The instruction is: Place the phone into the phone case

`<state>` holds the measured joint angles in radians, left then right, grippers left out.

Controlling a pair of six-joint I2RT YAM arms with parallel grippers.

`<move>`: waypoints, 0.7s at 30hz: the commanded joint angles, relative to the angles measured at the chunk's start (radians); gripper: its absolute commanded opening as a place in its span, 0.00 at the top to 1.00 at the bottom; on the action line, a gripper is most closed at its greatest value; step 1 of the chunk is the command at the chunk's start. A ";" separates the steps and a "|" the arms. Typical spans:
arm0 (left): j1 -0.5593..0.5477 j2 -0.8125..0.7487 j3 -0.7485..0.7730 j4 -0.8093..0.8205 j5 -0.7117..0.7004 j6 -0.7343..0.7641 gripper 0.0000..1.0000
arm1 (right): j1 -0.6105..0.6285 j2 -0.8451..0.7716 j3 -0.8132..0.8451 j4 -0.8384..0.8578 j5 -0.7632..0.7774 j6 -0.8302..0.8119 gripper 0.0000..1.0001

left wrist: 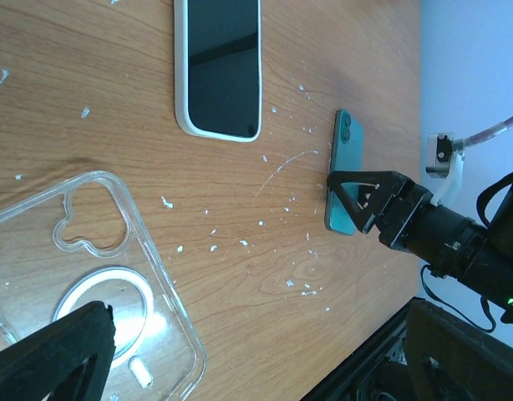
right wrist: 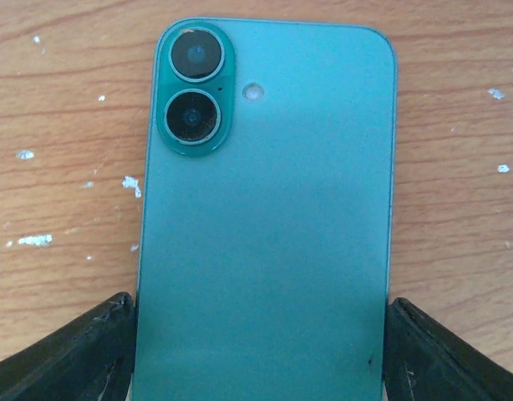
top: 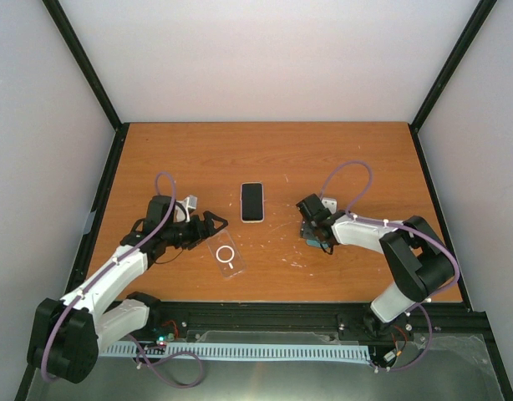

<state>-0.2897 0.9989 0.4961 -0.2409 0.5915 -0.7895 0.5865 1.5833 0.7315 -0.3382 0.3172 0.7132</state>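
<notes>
The phone (right wrist: 265, 209) is teal and lies back up on the wood, its two camera lenses at the far end. My right gripper (right wrist: 261, 351) straddles its near end, one black finger against each long edge. From the left wrist view the phone (left wrist: 344, 167) shows as a thin teal slab under that gripper. The phone case (left wrist: 89, 276) is clear with a white ring. It lies open side up on the table (top: 226, 256), just under my left gripper (top: 213, 225), which stands open, one finger (left wrist: 48, 355) over the case.
A second phone (top: 252, 201) with a white rim lies screen up in the middle of the table (top: 340, 159), beyond the case. White flecks dot the wood. A black rail (top: 323, 317) runs along the near edge.
</notes>
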 commanded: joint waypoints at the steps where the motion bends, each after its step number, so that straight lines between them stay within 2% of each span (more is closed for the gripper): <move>1: 0.022 -0.005 0.038 0.005 0.016 0.016 0.06 | 0.003 -0.006 -0.055 -0.026 -0.136 -0.026 0.32; 6: 0.081 0.037 0.085 -0.012 0.078 0.087 0.09 | 0.091 -0.095 -0.086 0.049 -0.211 -0.143 0.34; 10: 0.083 0.078 0.125 -0.019 0.105 0.105 0.11 | 0.187 -0.130 -0.098 0.113 -0.256 -0.195 0.38; 21: 0.081 0.219 0.058 0.138 0.307 0.097 0.16 | 0.378 -0.222 -0.128 0.316 -0.271 -0.343 0.43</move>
<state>-0.2111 1.1751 0.5629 -0.1753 0.7921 -0.7223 0.8997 1.4063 0.5949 -0.1627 0.0444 0.4648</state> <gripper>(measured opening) 0.850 0.726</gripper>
